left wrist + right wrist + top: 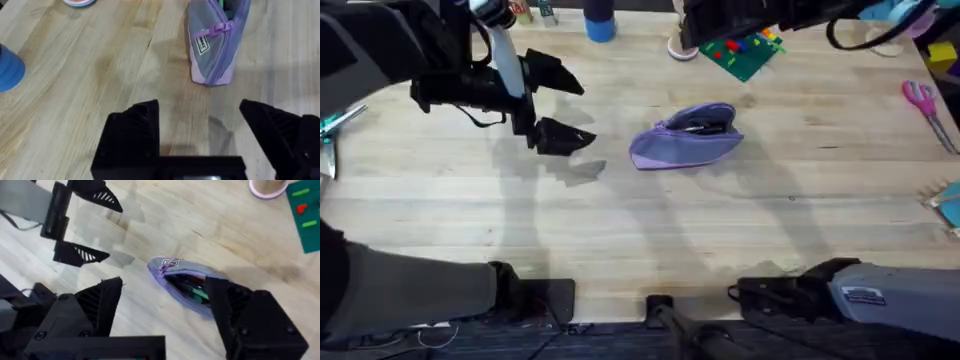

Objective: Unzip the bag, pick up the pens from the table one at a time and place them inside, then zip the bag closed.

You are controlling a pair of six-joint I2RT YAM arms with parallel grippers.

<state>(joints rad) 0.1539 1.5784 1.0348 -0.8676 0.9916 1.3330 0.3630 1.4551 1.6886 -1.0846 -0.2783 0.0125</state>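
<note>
Currently, item one: my left gripper (565, 105), fingers spread wide and empty, hovering over the table (620, 230) well to the left of the bag. Item two: the bag (685, 137), lavender, lying mid-table, its zipper open along the top and dark contents showing inside; the pull tab (216, 31) sits at the end nearest my left gripper. Item three: my right gripper (165, 315), fingers apart, holding nothing, poised above the bag. Item four, far right edge: pink scissors (923, 103), not wanted. I see no loose pen on the table, so I judge loading done and closing in hand. Next move calls for one gripper pinning the fabric while the other pinches the tab and draws it along.
</note>
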